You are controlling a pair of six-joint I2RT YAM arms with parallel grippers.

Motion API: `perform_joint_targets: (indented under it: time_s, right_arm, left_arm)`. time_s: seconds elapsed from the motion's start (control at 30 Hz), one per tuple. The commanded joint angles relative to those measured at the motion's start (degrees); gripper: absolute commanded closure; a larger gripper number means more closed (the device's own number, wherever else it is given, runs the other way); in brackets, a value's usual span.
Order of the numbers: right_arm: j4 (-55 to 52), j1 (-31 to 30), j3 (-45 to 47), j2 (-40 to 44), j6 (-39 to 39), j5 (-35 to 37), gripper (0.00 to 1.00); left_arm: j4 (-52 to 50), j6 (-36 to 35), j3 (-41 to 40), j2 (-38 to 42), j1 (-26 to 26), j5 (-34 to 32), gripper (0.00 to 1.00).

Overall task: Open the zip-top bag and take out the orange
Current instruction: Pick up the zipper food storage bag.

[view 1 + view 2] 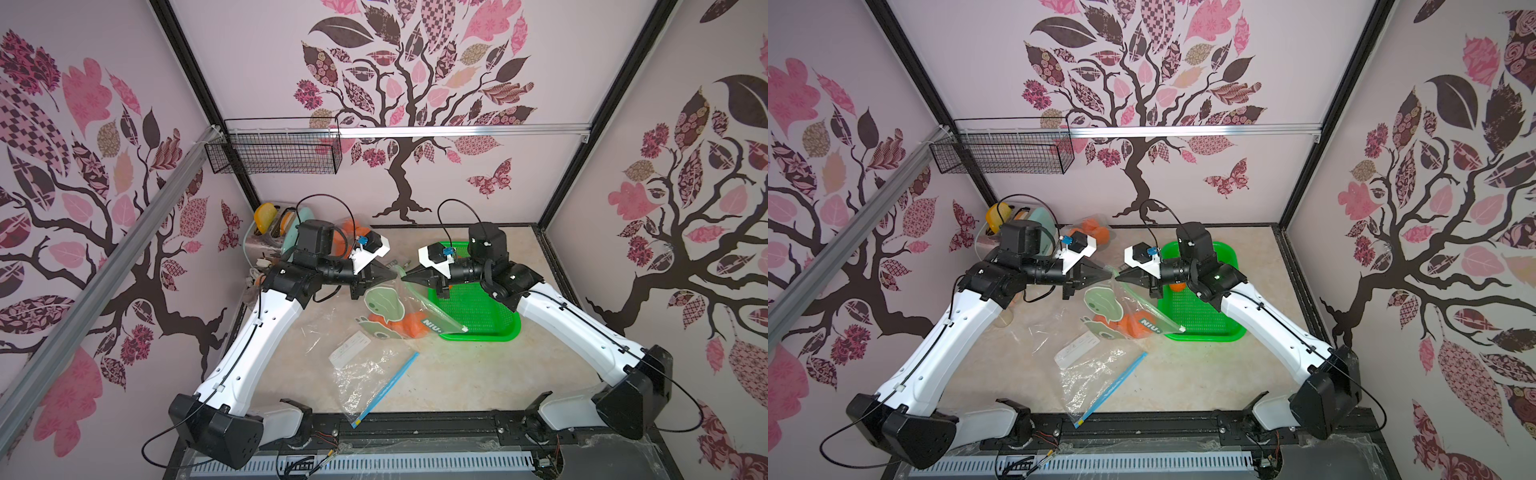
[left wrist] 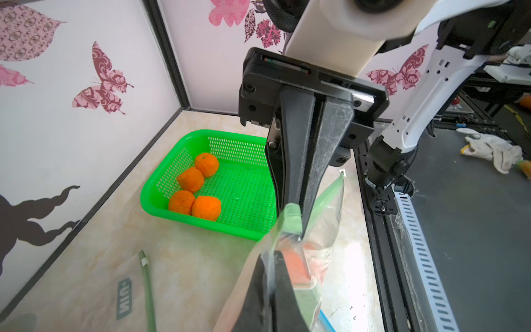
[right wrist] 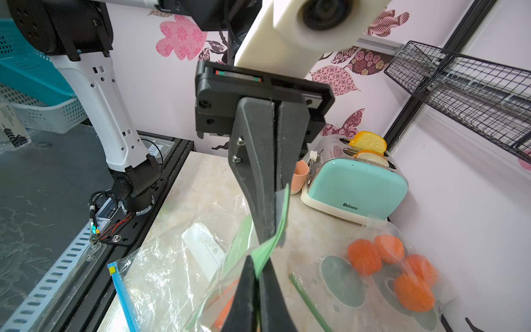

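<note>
The zip-top bag [image 1: 384, 305], clear with a green zip strip and a green cartoon print, hangs above the table's middle in both top views. Orange [image 1: 411, 325] fruit sits in its lower end, also showing through the film in the left wrist view as an orange [image 2: 296, 266]. My left gripper [image 1: 394, 275] is shut on the bag's top edge, and its jaws [image 2: 271, 254] pinch the film. My right gripper [image 1: 409, 276] faces it tip to tip, shut on the green strip [image 3: 271, 247] at the same top corner. The two sets of fingertips almost touch.
A green basket [image 1: 478, 337] with several oranges [image 2: 198, 186] stands right of the bag. A clear bag with a blue zip [image 1: 386, 388] lies near the front edge. At the back left are another bag of oranges [image 3: 390, 273] and a mint toaster [image 3: 356, 186]. A wire basket [image 1: 274, 153] hangs on the wall.
</note>
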State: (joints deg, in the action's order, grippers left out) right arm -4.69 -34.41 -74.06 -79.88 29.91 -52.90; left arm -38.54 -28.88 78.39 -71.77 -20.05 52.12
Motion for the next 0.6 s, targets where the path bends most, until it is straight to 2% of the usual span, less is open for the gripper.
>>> perform_joint_targets:
  time_s: [0.0, 0.07, 0.1, 0.13, 0.27, 0.33, 0.43, 0.57]
  right_arm:
    - [5.0, 0.0, 1.2, 1.2, -4.4, 1.8, 0.63]
    - [8.1, 0.0, 2.6, 2.7, -7.6, 6.0, 0.37]
    - [9.4, 0.0, 3.6, 3.5, -9.0, 8.4, 0.29]
    - [11.1, 0.0, 4.7, 4.5, -10.8, 11.9, 0.27]
    - [20.4, 0.0, 12.2, 9.7, -21.9, 22.3, 0.23]
    - [24.5, 0.0, 18.0, 14.1, -25.5, 22.5, 0.24]
    - [32.8, 0.1, 30.5, 21.8, -27.0, 25.4, 0.25]
    - [38.6, 0.1, 42.9, 29.5, -27.5, 37.3, 0.27]
  left_arm:
    - [12.1, 9.2, -3.9, 3.8, 0.2, -7.5, 1.00]
    - [15.8, 12.1, -6.6, 6.2, 0.2, -10.6, 1.00]
    - [16.3, 12.6, -7.5, 7.2, 0.2, -11.7, 1.00]
    - [16.8, 13.6, -8.4, 8.3, 0.2, -13.0, 1.00]
    - [15.8, 12.6, -10.9, 11.6, 0.2, -15.2, 1.00]
    - [16.1, 12.2, -12.3, 13.1, 0.3, -17.3, 1.00]
    - [15.2, 9.5, -13.9, 15.2, 0.2, -18.2, 1.00]
    - [17.3, 8.9, -15.9, 16.8, 0.2, -19.6, 1.00]
